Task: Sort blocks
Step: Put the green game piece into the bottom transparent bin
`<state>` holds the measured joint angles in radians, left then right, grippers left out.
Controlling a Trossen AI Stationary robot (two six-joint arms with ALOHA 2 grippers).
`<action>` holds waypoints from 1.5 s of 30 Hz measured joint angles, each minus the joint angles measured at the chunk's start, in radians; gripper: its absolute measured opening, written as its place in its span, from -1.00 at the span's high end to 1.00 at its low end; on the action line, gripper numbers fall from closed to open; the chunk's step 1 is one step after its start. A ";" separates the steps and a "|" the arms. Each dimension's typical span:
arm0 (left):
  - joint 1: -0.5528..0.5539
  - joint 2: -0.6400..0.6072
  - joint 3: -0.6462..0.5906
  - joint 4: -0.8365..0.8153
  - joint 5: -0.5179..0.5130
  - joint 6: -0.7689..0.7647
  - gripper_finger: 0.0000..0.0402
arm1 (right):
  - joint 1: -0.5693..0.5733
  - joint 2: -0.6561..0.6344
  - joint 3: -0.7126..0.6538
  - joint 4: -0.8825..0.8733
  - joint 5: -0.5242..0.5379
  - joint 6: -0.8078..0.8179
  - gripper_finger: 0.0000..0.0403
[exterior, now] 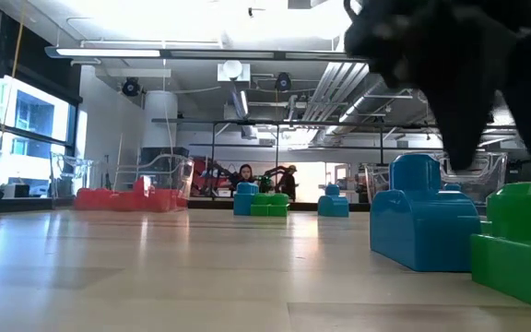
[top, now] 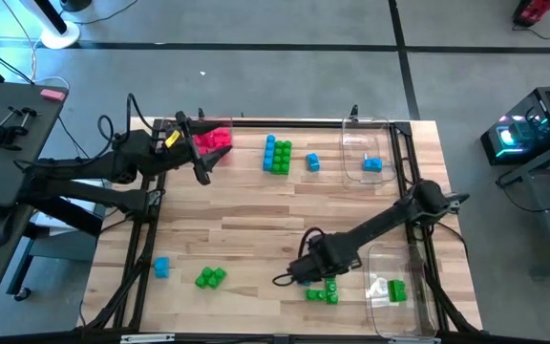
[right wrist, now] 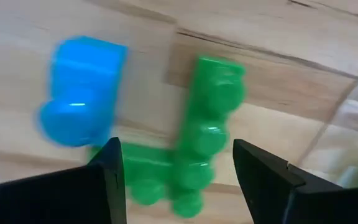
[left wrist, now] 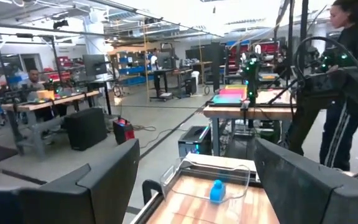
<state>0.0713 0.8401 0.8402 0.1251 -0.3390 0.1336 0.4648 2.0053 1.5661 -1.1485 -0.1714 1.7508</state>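
Observation:
My right gripper [top: 294, 275] is open and hangs over a blue brick [right wrist: 79, 93] and a green bar of bricks [right wrist: 209, 140] near the table's front right. Both lie on the wood and show close up in the low view, the blue brick [exterior: 422, 221] and the green bar [exterior: 524, 242]. My left gripper [top: 216, 165] is open and empty at the far left, beside the pinkish red bricks [top: 213, 139] in a clear tray. Its fingers [left wrist: 114, 180] point level across the table.
A clear tray [top: 356, 143] at the far right holds a blue brick [top: 372, 164]. Another clear tray [top: 390, 263] at the near right holds a green brick [top: 396, 290]. Loose bricks: a blue and green cluster [top: 277, 155], blue [top: 312, 163], blue [top: 161, 267], green [top: 211, 277].

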 joint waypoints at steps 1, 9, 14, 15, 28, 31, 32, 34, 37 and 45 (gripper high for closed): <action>0.001 -0.002 0.000 -0.002 0.007 -0.002 -0.50 | 0.000 0.009 0.000 -0.013 -0.007 -0.011 0.08; 0.001 -0.003 0.000 -0.001 0.023 -0.067 -0.50 | -0.001 0.011 -0.012 -0.123 -0.002 -0.047 0.08; 0.001 -0.003 0.000 -0.001 0.023 -0.081 -0.50 | -0.009 0.013 -0.081 0.019 -0.024 -0.031 0.08; 0.001 -0.003 0.000 -0.001 0.023 -0.085 -0.50 | -0.009 0.012 -0.093 0.051 -0.025 -0.031 0.08; 0.001 -0.003 0.000 -0.002 0.023 -0.133 -0.50 | -0.011 0.006 -0.212 0.178 -0.064 -0.097 0.11; 0.001 -0.003 -0.001 -0.002 0.023 -0.133 -0.50 | -0.020 0.006 -0.219 0.180 -0.065 -0.131 0.23; 0.000 -0.003 -0.001 -0.003 0.023 -0.133 -0.50 | -0.023 0.006 -0.219 0.181 -0.061 -0.143 0.29; 0.000 -0.003 -0.001 -0.003 0.023 -0.132 -0.50 | -0.027 0.007 -0.219 0.184 -0.047 -0.172 0.45; 0.000 -0.003 -0.001 -0.007 0.023 -0.133 -0.50 | -0.033 0.008 -0.217 0.183 -0.034 -0.221 0.74; 0.000 -0.003 -0.001 -0.010 0.022 -0.131 -0.50 | -0.062 -0.034 -0.148 0.013 0.042 -0.362 0.86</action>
<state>0.0715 0.8371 0.8391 0.1150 -0.3172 0.0025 0.4026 1.9710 1.4179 -1.1358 -0.1292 1.3885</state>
